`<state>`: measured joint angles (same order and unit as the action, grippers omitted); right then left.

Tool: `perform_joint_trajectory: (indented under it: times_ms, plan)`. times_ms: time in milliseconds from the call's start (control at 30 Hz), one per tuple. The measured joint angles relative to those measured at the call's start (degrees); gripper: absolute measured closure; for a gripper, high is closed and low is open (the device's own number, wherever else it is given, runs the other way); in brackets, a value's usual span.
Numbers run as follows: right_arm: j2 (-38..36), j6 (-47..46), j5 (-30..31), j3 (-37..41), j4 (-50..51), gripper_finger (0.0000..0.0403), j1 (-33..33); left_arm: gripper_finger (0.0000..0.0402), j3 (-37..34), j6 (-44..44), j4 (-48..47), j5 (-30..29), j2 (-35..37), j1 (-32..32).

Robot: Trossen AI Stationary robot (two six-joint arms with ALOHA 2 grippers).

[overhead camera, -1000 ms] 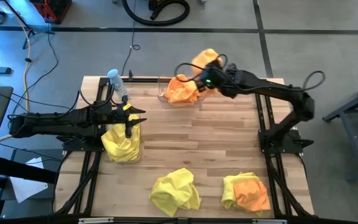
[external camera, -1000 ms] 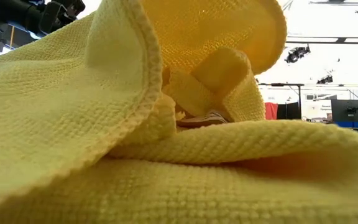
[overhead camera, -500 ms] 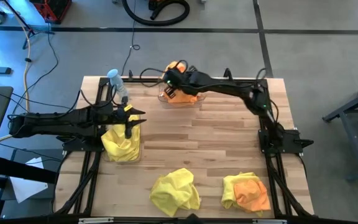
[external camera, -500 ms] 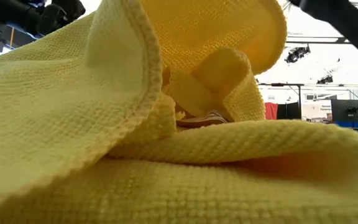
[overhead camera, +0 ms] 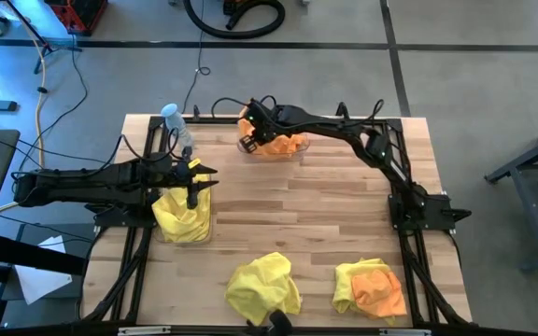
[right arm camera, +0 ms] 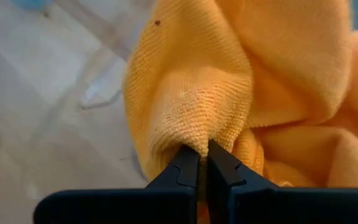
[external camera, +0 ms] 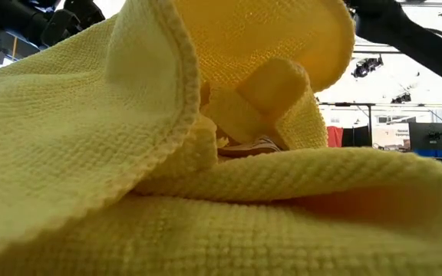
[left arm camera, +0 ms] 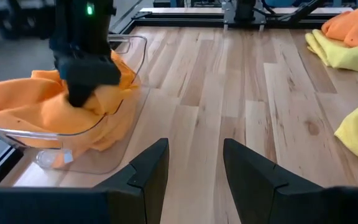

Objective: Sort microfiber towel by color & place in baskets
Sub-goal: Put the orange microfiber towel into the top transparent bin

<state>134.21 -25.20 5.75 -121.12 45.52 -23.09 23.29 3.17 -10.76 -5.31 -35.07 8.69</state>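
Orange towel is pinched in the right hand, its fingers closed on a fold inside the far clear basket. The left hand hangs half open, holding nothing, above the yellow-filled basket. More towels lie along the worktop's near edge.

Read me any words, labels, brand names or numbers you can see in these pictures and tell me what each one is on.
None can be read.
The water bottle at the table's far left shows no legible label.
The orange towel pinched in the right tool has no tag or print.
Background boards in the low view are too blurred to read.
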Motion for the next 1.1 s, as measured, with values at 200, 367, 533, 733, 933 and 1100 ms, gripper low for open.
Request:
perform_joint_trajectory:
  times_ms: [200, 367, 533, 733, 933, 1100]
  plan:
    - [3.26, 2.13, -4.56, 0.0, -0.47, 0.0403, -1.13, 0.0259, 0.0, 0.01, 0.09, 0.0, 0.0, 0.0]
    - [3.99, 1.74, -5.15, 0.04, -0.98, 0.0396, -1.29, 0.0259, 0.01, 0.01, 0.01, -0.01, 0.0, 0.0]
    - [2.3, 2.56, -5.3, -0.69, -0.17, 0.0359, -1.14, 0.0259, 0.02, -0.12, -0.13, 0.01, 0.0, 0.0]
    - [1.97, 3.33, -5.36, -7.76, 7.36, 0.0303, -0.78, 0.0259, 0.04, -0.14, -0.63, 0.03, 0.0, -0.02]
    - [0.69, 5.31, -1.25, -13.24, 8.88, 0.028, 0.0, 0.0259, 0.04, -1.11, -0.61, 0.14, 0.0, -0.09]
    - [0.71, 5.89, 6.13, -12.24, 3.33, 0.0279, -0.31, 0.0259, 0.04, -1.08, -0.59, 0.14, 0.0, -0.09]
